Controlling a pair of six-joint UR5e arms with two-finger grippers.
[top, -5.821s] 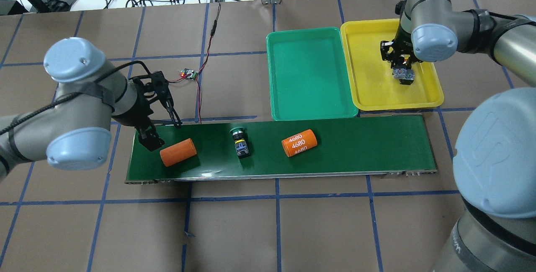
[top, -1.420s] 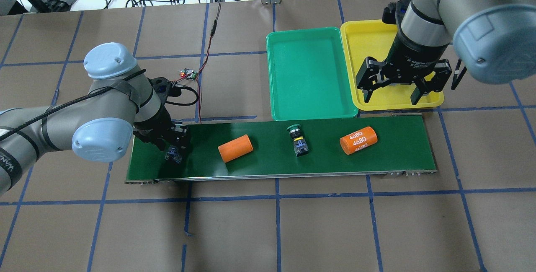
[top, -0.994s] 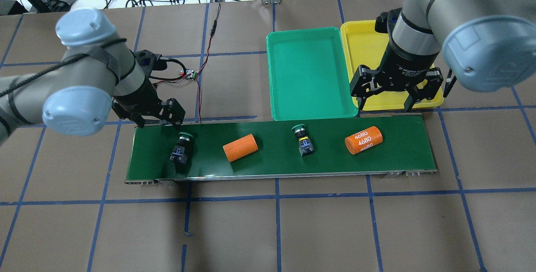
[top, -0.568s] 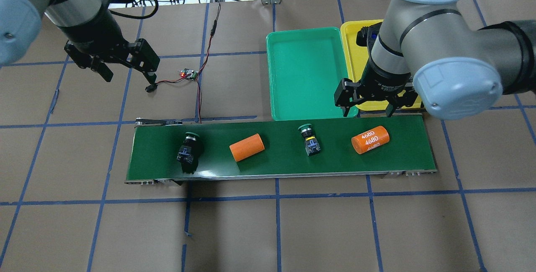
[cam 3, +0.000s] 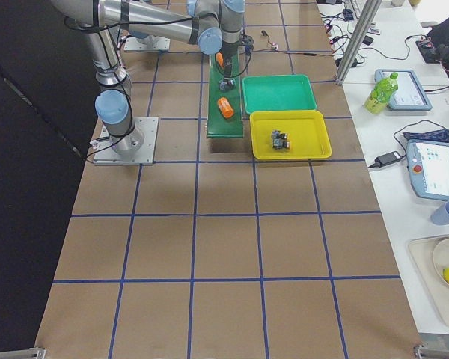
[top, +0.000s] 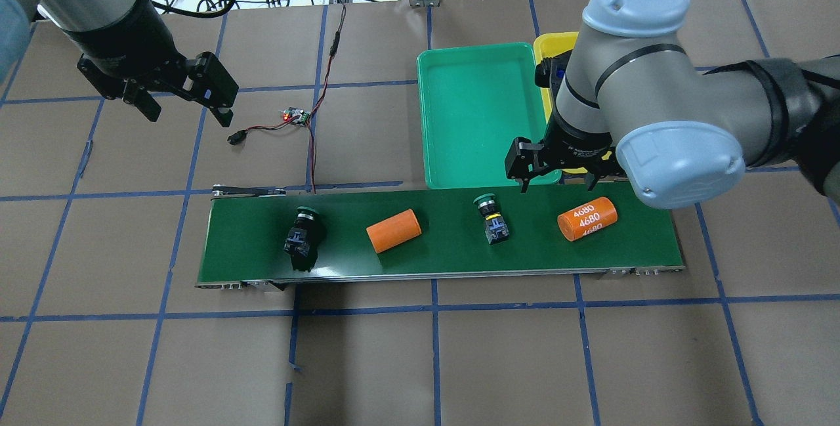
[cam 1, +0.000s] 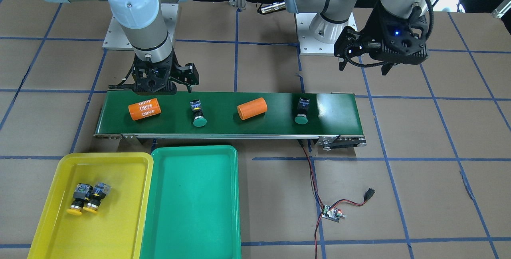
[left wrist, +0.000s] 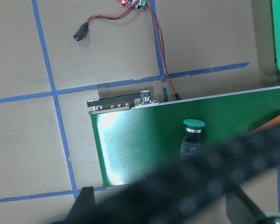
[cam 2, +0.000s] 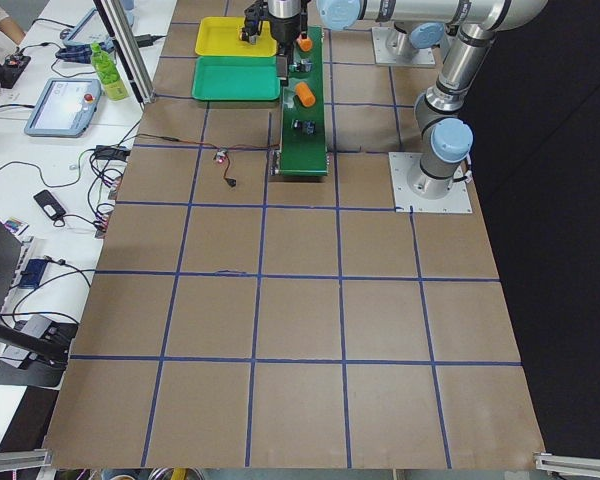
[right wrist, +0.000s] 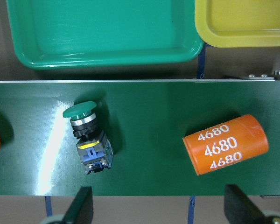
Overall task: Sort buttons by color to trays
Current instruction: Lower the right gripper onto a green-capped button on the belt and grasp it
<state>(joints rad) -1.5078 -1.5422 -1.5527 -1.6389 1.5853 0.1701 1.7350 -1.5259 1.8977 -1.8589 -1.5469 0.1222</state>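
Right tool (top: 556,180), spread wide and empty at centre-right of the overhead view: we would slide it down-left over the nearer green button (top: 491,219) lying on the conveyor belt (top: 446,258), straddle its block body clear of the marked orange cylinder (top: 587,218), then lift to the green tray (top: 482,104) directly above.

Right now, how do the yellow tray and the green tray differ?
The yellow tray holds two yellow-capped buttons lying side by side; the green tray holds none. The yellow tray lies toward the robot's right, the green tray next to it on its left. Both are shallow rectangles with rounded corners, set edge to edge beside the conveyor belt.
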